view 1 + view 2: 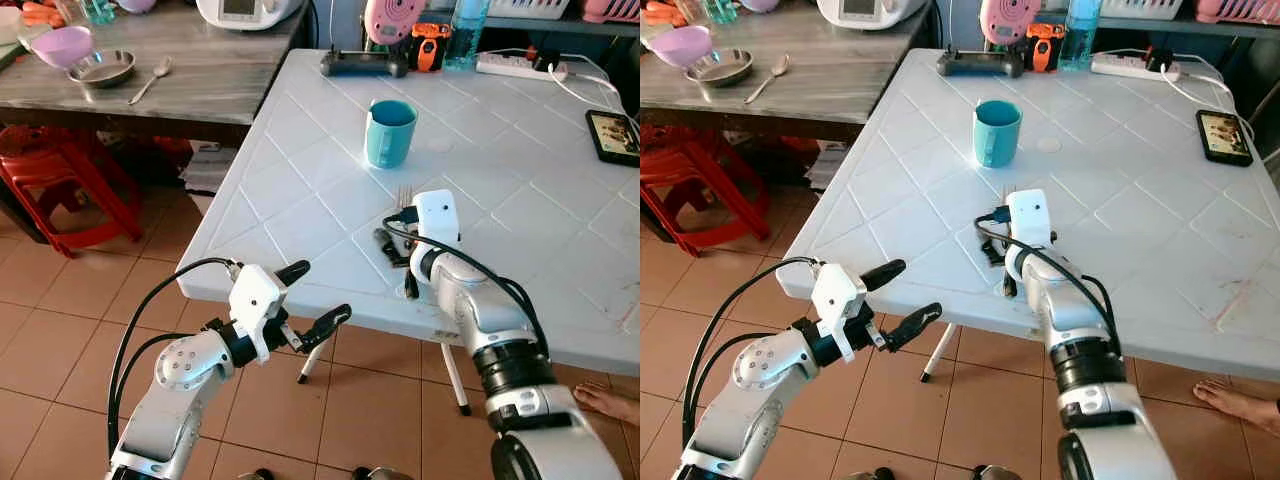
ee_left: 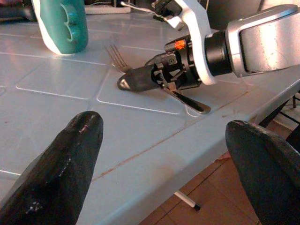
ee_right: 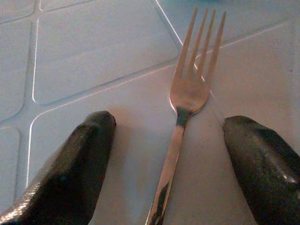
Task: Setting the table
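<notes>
The fork lies flat on the white table, near the table's front edge, tines pointing toward the teal mug that stands further in. The right gripper sits low over the fork with its jaws spread, one finger on each side of the handle and neither touching it — so the fork is either about to be pinched or has just been set down; hard to say which from this alone.

Risk-wise, a thin flat handle on a hard tabletop is a pain to pinch. If the fingers close a bit high they'd likely skate over it or flick it sideways, and the edge is close enough that a shove toward the robot could send it to the floor. Pressing down too hard could jam the tips against the table.

The left gripper hangs out past the table's front edge, jaws spread and holding nothing.

The right wrist view gives the handle centred between the fingers, which the head views don't, since the wrist blocks most of the fork there. The left wrist view adds the side-on angle: how low the right gripper is and how close the handle's end comes to the edge. The head views add the wider table beyond the mug — a phone and a power strip.
</notes>
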Available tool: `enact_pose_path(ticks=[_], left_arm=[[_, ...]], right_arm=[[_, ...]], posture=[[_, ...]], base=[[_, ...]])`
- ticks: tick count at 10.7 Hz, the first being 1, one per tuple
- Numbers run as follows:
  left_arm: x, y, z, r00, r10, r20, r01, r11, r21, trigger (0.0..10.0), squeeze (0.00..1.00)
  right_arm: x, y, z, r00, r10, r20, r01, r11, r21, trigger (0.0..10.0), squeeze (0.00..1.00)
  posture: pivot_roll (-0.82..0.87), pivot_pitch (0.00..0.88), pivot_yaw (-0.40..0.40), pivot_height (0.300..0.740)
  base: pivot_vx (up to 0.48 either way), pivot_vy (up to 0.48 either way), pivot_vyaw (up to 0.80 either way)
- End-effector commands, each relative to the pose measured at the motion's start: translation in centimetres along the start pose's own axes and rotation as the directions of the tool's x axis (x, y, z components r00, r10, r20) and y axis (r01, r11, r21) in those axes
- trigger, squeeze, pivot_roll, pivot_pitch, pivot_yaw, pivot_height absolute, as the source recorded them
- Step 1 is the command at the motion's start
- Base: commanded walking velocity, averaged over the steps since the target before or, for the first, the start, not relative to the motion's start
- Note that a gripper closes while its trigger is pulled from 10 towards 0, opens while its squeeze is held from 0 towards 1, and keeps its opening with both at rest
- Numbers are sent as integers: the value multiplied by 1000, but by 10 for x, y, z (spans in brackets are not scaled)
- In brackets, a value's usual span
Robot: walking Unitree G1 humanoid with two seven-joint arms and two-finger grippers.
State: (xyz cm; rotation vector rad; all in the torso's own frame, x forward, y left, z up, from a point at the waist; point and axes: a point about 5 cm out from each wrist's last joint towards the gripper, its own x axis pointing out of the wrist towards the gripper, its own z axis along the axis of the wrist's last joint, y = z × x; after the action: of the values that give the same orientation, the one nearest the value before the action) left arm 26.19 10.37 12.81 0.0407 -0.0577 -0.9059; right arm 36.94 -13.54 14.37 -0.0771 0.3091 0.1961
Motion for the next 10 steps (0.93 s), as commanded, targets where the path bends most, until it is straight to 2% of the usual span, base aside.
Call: enact_pose_path(ticks=[1, 2, 5, 10], left_arm=[[-2, -1, 1, 1000, -7, -2, 7, 1000, 1, 10000, 0], [-2, -1, 1, 1000, -7, -2, 7, 1000, -1, 10000, 0], [-1, -3, 2, 999, -32, 6, 32, 999, -17, 10000, 0], [-1, -4, 3, 999, -45, 12, 46, 999, -17, 10000, 0]], right_arm=[[2, -2, -17, 996, -21, -81, 22, 1000, 14, 0, 0], [2, -4, -19, 994, -46, -96, 48, 999, 26, 0, 0], [3, 1, -19, 995, -29, -98, 34, 998, 48, 0, 0], [1, 1, -27, 993, -31, -113, 41, 996, 84, 0, 0]], posture=[[-38, 178, 20, 740], [-36, 180, 16, 740], [-39, 179, 20, 740], [-39, 180, 21, 740]], base=[[0, 0, 0], [0, 0, 0], [0, 0, 0], [0, 0, 0]])
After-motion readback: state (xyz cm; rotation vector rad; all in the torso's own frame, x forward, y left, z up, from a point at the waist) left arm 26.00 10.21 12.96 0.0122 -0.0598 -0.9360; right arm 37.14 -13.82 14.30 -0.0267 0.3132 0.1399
